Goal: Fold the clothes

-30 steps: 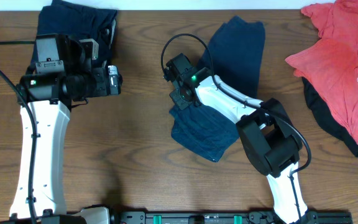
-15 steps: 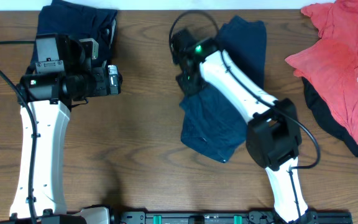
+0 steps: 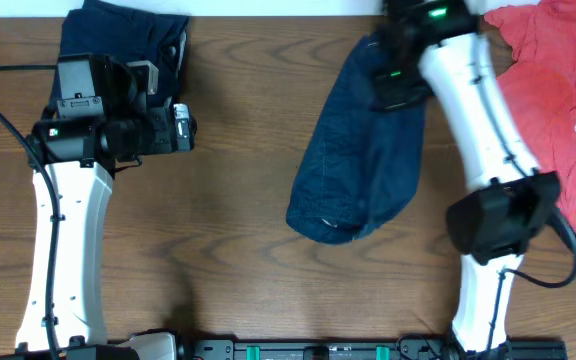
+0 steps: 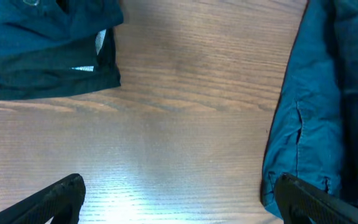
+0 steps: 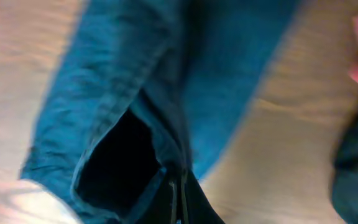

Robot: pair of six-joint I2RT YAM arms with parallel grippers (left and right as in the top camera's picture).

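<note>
The right gripper (image 5: 178, 194) was closed to a thin line on a fold of the navy trousers (image 3: 358, 150). It pinched the cloth about midway along their length, well away from the table's back edge. The wrist view was blurred, but the dark fingers met with denim caught between them. From that pinch the garment ran away from the fingers as one long strip, with a dark opening gaping just beside them.

The wooden table (image 3: 238, 220) carried everything. On it the navy trousers lay stretched lengthwise, right of centre. Their far end was under the right arm and their near end was bunched into a rounded fold toward the robot.

The coral-red T-shirt (image 3: 558, 100) lay crumpled at the far right, just beside the right arm and apart from the trousers. A black piece (image 5: 353, 168) showed at the right edge of the right wrist view, beside the pink blur of the shirt.

A folded navy garment (image 3: 118, 35) sat at the far left corner.

The left gripper (image 4: 179, 205) hung with its fingers spread wide over bare wood, holding nothing. It was between the folded garment and the trousers and touched neither.
</note>
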